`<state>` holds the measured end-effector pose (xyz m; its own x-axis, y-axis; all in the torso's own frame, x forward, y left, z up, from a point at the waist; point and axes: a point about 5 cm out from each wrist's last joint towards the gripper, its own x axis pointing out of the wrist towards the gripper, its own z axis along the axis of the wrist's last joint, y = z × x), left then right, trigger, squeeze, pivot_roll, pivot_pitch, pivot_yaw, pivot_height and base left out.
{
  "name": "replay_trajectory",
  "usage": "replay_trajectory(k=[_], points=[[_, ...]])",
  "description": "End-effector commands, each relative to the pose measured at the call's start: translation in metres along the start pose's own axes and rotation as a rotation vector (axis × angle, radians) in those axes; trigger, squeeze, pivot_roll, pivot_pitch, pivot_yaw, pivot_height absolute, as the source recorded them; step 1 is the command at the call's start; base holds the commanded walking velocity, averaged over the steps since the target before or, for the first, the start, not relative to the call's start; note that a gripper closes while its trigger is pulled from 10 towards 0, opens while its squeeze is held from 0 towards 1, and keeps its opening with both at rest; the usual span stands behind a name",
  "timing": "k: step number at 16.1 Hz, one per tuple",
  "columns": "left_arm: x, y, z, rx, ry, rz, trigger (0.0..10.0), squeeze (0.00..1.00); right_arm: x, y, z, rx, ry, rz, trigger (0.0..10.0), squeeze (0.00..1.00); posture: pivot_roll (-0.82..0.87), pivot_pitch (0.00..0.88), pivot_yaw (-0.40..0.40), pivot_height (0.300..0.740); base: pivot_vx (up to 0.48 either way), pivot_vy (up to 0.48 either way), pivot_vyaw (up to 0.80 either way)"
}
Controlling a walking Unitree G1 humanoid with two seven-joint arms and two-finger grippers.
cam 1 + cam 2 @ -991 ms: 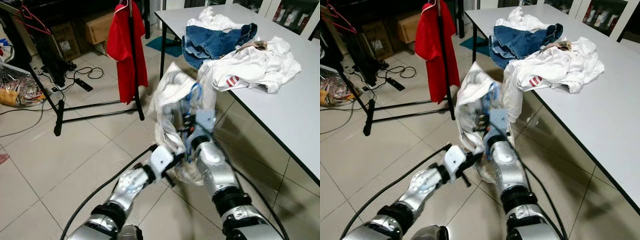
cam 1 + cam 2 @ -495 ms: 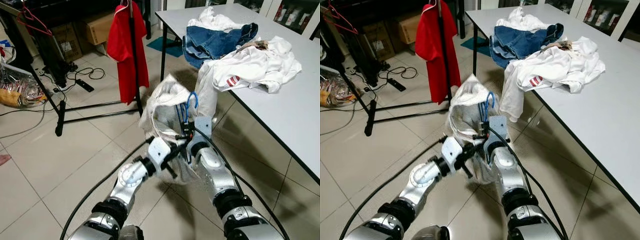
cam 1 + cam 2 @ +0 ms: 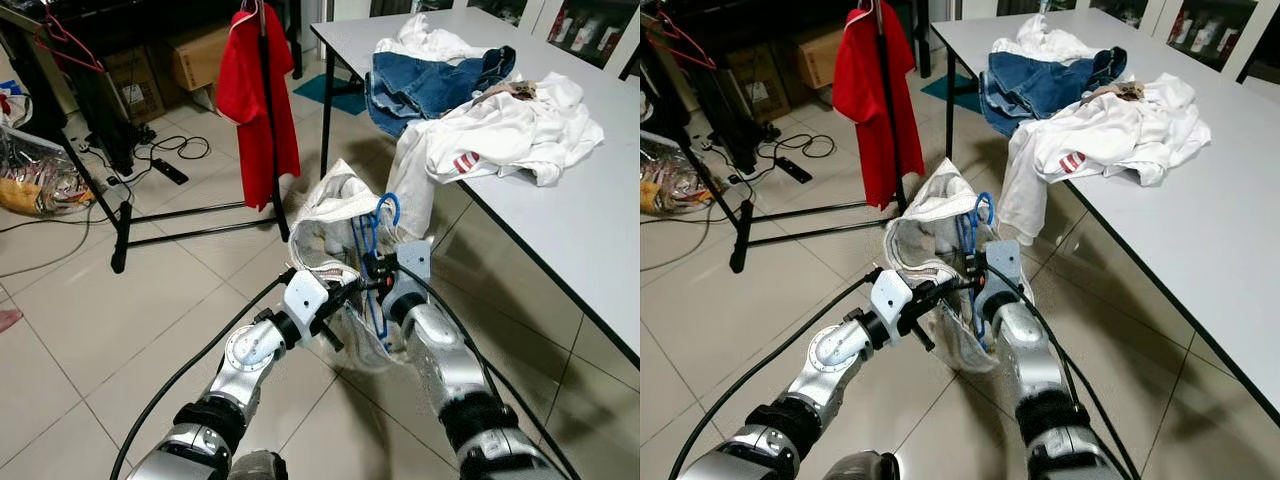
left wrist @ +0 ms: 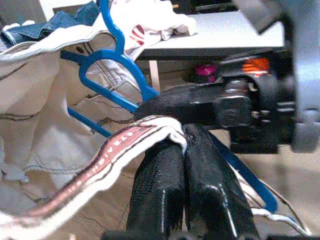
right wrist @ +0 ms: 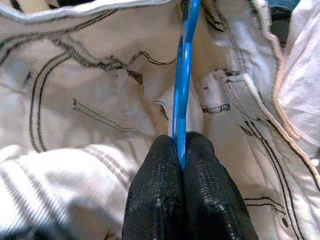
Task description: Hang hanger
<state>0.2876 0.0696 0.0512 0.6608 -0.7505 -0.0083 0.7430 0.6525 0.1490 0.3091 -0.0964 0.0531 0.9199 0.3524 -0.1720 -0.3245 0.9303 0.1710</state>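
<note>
1. Blue plastic is the one hanger (image 3: 375,262) at frame centre in the left eye view. Its hook curls at the top and its long axis runs up and down. It sits inside one whitish garment (image 3: 335,215) with dark stitching. Two silver arms rise from the lower edge. The left gripper (image 3: 352,288) and the right gripper (image 3: 378,268) meet at the garment, just below centre. One red shirt (image 3: 250,85) hangs on one black rack (image 3: 190,215) at upper left. One white table (image 3: 590,220) fills the right side. It carries one heap of clothes (image 3: 480,95), blue denim behind white pieces.

2. From the right eye view the same group sits at centre. The hanger (image 3: 975,250) stands upright there too, hook uppermost. The red shirt (image 3: 868,80) is at upper left and the table (image 3: 1200,230) on the right.

3. In the left wrist view the left gripper (image 4: 184,145) rises from the bottom centre. Its two black fingers (image 4: 160,185) are pressed together on the garment's striped waistband, red and white, at centre. The hanger (image 4: 117,75) shows at upper left, its hook reaching the top edge and its bars slanting down to the right. The right gripper's black body (image 4: 235,102) lies across the right of centre.

4. At the bottom centre of the right wrist view, the right gripper (image 5: 181,150) is clamped on the hanger (image 5: 184,75). One thin blue bar runs straight up from between the fingers (image 5: 157,185) to the top edge. Whitish cloth (image 5: 90,100) with dark seams surrounds it.
</note>
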Motion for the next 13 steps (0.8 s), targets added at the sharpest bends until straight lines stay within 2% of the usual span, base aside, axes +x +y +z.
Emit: replay_trajectory(k=[1, 4, 6, 9, 13], points=[[0.001, 0.004, 0.006, 0.015, -0.035, 0.018, 0.0, 0.00, 0.000, 0.000, 0.011, -0.013, -0.043, 0.036, 10.0, 0.00, 0.04, 0.000, 0.045, 0.740, 0.000, 0.000, 0.00], [-0.001, 0.008, 0.009, 0.024, -0.056, 0.038, 0.0, 0.00, -0.010, -0.004, 0.003, -0.029, 0.012, 0.072, 10.0, 0.00, 0.04, 0.000, 0.044, 0.740, 0.000, 0.000, 0.00], [-0.002, 0.011, 0.011, 0.040, -0.062, 0.043, 0.0, 0.00, -0.018, -0.004, -0.004, -0.003, 0.059, 0.085, 10.0, 0.00, 0.04, 0.000, 0.045, 0.740, 0.000, 0.000, 0.00], [-0.007, 0.014, 0.009, 0.050, -0.057, 0.055, 0.0, 0.00, -0.027, -0.013, -0.007, 0.025, 0.089, 0.077, 10.0, 0.00, 0.04, 0.000, 0.046, 0.740, 0.000, 0.000, 0.00], [-0.011, 0.018, 0.009, 0.059, -0.055, 0.079, 0.0, 0.00, -0.044, -0.013, -0.007, 0.020, 0.112, 0.155, 10.0, 0.00, 0.04, 0.000, 0.039, 0.740, 0.000, 0.000, 0.00]])
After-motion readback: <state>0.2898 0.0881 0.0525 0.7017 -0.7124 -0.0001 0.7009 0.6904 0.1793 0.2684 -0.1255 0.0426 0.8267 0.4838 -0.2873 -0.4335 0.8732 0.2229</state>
